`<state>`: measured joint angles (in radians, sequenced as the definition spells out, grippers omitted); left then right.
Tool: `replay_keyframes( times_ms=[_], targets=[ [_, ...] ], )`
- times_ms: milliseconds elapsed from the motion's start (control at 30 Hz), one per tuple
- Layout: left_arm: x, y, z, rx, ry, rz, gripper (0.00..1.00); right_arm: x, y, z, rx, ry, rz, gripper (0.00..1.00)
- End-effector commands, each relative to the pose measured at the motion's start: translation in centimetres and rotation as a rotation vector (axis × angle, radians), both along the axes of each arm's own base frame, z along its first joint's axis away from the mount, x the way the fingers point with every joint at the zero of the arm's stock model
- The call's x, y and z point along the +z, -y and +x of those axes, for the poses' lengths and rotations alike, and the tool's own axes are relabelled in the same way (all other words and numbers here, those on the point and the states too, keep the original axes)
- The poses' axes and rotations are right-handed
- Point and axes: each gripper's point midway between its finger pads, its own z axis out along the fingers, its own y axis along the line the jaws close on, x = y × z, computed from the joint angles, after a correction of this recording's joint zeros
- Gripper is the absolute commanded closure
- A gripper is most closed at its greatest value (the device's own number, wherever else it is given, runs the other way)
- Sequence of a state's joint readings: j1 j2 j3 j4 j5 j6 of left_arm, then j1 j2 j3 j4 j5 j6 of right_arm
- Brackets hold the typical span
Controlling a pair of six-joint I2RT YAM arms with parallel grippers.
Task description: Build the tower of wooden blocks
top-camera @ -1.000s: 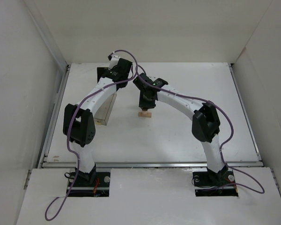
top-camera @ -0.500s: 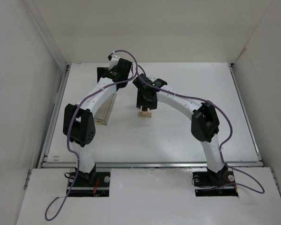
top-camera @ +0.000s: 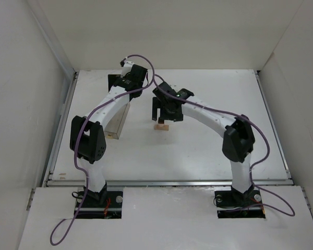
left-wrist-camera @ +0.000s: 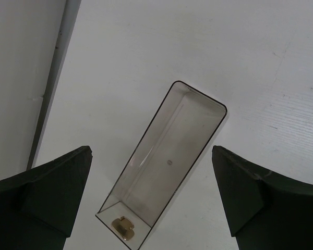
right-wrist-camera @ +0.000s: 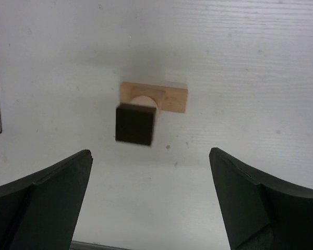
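Note:
A pale tan oblong block (right-wrist-camera: 169, 98) lies on the white table, with a pale round wooden piece standing on it and a dark brown cube (right-wrist-camera: 135, 124) on top of that. In the top view the little wood block tower (top-camera: 160, 126) sits mid-table. My right gripper (right-wrist-camera: 150, 152) hovers above it, open, with nothing between its fingers and both jaws apart from the cube; from above, the right gripper (top-camera: 164, 115) hangs just behind the stack. My left gripper (left-wrist-camera: 150, 148) is open over a clear plastic box (left-wrist-camera: 167, 161) at the back left, and the left gripper (top-camera: 117, 83) holds nothing.
The clear box (top-camera: 118, 122) lies lengthwise on the left side of the table, with a small golden-brown piece (left-wrist-camera: 124, 227) inside its near end. White walls enclose the table on three sides. A metal rail (top-camera: 167, 182) runs along the near edge.
My right gripper has gone from shut to open, let go of the dark cube onto the pale round piece on the tan block and lifted a little. The right elbow swung rightward. The left arm has not moved.

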<state>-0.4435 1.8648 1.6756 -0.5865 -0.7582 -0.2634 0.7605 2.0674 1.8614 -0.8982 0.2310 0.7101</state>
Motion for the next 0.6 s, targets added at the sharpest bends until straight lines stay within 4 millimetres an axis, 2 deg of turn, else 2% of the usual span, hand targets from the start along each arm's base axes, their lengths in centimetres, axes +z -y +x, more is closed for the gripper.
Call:
replay_keyframes(
  times_ms=[0, 33, 67, 100, 133, 167, 200, 233, 267, 300, 367, 400, 500, 533, 567],
  targets=[
    [3.2, -0.2, -0.5, 0.003, 0.078, -0.027, 0.0, 10.5, 2.0, 0.5, 0.009, 0.246, 0.123, 0.0],
    [3.2, -0.3, -0.5, 0.009, 0.081, -0.02, 0.0, 12.1, 3.3, 0.7, -0.008, 0.287, 0.124, 0.0],
    [3.2, -0.3, -0.5, 0.009, 0.081, -0.02, 0.0, 13.0, 6.0, 1.4, -0.068, 0.317, 0.112, 0.0],
    [3.2, -0.3, -0.5, 0.009, 0.081, -0.02, 0.0, 16.4, 8.5, 1.3, -0.113, 0.393, 0.129, 0.0],
    [3.2, -0.3, -0.5, 0.009, 0.081, -0.02, 0.0, 17.1, 11.7, 1.6, -0.185, 0.426, 0.064, 0.0],
    [3.2, -0.3, -0.5, 0.009, 0.081, -0.02, 0.0, 17.4, 15.9, 2.3, -0.276, 0.44, 0.014, 0.0],
    [3.2, -0.3, -0.5, 0.009, 0.081, -0.02, 0.0, 18.8, 18.8, 2.2, -0.336, 0.469, -0.011, 0.0],
    [3.2, -0.2, -0.5, 0.003, 0.078, -0.026, 0.0, 18.9, 21.8, 2.3, -0.386, 0.47, -0.075, 0.0],
    [3.2, -0.2, -0.5, 0.003, 0.078, -0.027, 0.0, 17.8, 24.5, 1.6, -0.42, 0.408, -0.136, 0.0],
    [3.2, -0.2, -0.5, 0.003, 0.078, -0.027, 0.0, 18.0, 28.9, 1.6, -0.52, 0.386, -0.174, 0.0],
    [3.3, -0.4, -0.5, 0.012, 0.082, -0.017, 0.0, 17.2, 32.8, 0.4, -0.582, 0.304, -0.236, 0.0],
    [3.4, -0.6, -0.6, 0.021, 0.087, -0.007, 0.0, 17.1, 36.0, 0.0, -0.658, 0.284, -0.261, 0.0],
    [3.5, -0.8, -0.6, 0.028, 0.091, 0.001, 0.0, 17.9, 39.7, -1.1, -0.744, 0.294, -0.27, 0.0],
    [3.5, -0.8, -0.6, 0.028, 0.091, 0.001, 0.0, 17.5, 41.7, -1.6, -0.799, 0.288, -0.271, 0.0],
    [3.5, -0.8, -0.6, 0.028, 0.091, 0.001, 0.0, 18.4, 42.5, -2.0, -0.827, 0.316, -0.264, 0.0]
  ],
)
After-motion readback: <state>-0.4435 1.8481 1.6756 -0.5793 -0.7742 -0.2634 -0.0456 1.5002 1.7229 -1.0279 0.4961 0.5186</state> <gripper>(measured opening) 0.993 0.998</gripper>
